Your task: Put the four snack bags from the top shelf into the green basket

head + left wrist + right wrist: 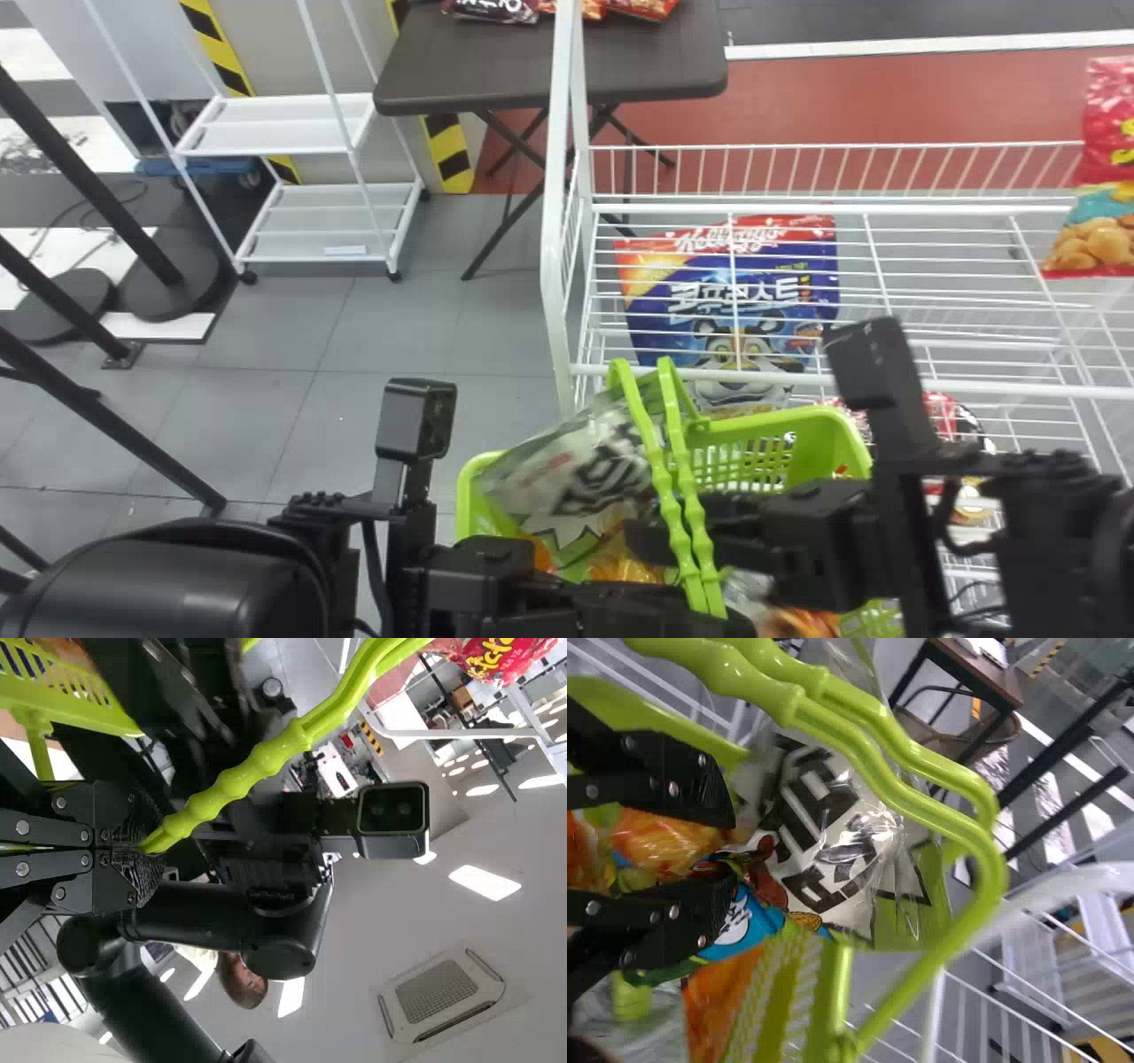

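Observation:
The green basket (pixel 797 443) holds a white bag with black lettering (pixel 567 487), tilted up at its left, and orange bags (pixel 625 563) lower down. My left gripper (pixel 722 620) is shut on the basket's raised handles (pixel 678 496); in the left wrist view the left gripper (pixel 146 849) clasps the green handle (pixel 257 771). Inside the basket, beside the handles, is my right gripper (pixel 651 536). In the right wrist view the right gripper (pixel 718 850) has its fingers apart, near the white bag (pixel 833 828) and an orange bag (pixel 664 842).
The white wire rack (pixel 886 210) stands behind and right of the basket. A blue cereal bag (pixel 726 283) lies in it, and a red bag (pixel 1107 159) is at its right end. Farther back are a dark folding table (pixel 532 66) and a white cart (pixel 328 221).

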Controlling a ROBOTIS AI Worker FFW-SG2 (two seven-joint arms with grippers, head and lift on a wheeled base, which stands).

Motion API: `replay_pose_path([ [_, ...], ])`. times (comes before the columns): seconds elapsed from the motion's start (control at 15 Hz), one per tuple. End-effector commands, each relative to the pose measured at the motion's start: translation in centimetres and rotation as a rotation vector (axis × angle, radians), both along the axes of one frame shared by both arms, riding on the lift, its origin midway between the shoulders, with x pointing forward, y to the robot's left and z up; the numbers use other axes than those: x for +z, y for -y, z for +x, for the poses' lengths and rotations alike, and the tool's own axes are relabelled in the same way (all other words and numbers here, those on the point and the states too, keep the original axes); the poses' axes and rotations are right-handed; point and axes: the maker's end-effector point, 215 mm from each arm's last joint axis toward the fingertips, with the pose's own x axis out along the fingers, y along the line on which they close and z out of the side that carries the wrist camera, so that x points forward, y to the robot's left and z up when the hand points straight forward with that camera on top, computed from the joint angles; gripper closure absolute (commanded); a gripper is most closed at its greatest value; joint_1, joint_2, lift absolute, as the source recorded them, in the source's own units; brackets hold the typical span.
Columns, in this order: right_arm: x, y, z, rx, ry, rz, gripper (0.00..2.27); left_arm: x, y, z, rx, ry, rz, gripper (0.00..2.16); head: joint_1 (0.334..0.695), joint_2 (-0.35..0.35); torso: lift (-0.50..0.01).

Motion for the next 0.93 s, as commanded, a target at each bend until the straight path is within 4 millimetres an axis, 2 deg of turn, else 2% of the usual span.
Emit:
replay_pose_path([
  [0.0,2.2,4.3,2.4,-0.09,0.043,0.019,0.04,0.1,-0.4,0.1,0.004,0.001,-0.006,2.15,0.695,0.065,-0.006],
  [0.07,3.6,6.1,3.5,-0.125,0.064,0.05,0.05,0.0,-0.7,0.3,0.012,0.0,-0.003,2.15,0.695,0.017,-0.006],
  [0.2,6.4,9.9,5.2,-0.195,0.102,0.117,0.06,0.0,-0.9,0.5,0.019,0.002,-0.005,2.15,0.695,-0.037,-0.006],
  [0.27,7.1,12.4,6.1,-0.248,0.128,0.111,0.06,0.0,-1.0,0.6,0.024,0.004,-0.003,2.15,0.695,-0.068,-0.006],
  [0.33,7.0,14.9,6.8,-0.306,0.137,0.085,0.06,0.0,-1.2,0.7,0.027,0.005,-0.006,2.15,0.695,-0.096,-0.006],
  [0.4,5.9,18.0,8.1,-0.386,0.139,0.018,0.07,0.0,-1.3,0.8,0.03,0.005,-0.009,2.15,0.695,-0.159,-0.006],
  [0.47,3.3,21.0,9.0,-0.463,0.108,-0.073,0.07,0.0,-1.3,0.8,0.031,0.008,-0.009,2.15,0.695,-0.191,-0.006],
  [0.53,1.3,23.1,9.8,-0.515,0.072,-0.121,0.07,-0.2,-1.3,0.8,0.032,0.005,-0.009,2.15,0.695,-0.225,-0.006],
  [0.6,-0.5,25.1,11.3,-0.564,0.033,-0.155,0.07,-0.3,-1.4,0.8,0.034,0.002,-0.009,2.15,0.695,-0.301,-0.006],
  [0.73,-4.3,28.5,13.5,-0.644,-0.061,-0.216,0.08,-0.6,-1.5,0.8,0.039,-0.005,-0.009,2.15,0.695,-0.35,-0.006],
  [0.8,-5.3,30.4,15.8,-0.686,-0.047,-0.241,0.08,-0.8,-1.6,0.8,0.042,-0.008,-0.01,2.15,0.695,-0.35,-0.006],
  [0.87,-4.7,32.2,19.1,-0.724,0.024,-0.254,0.08,-1.0,-1.9,0.8,0.05,-0.007,-0.007,2.15,0.695,-0.35,-0.006],
])
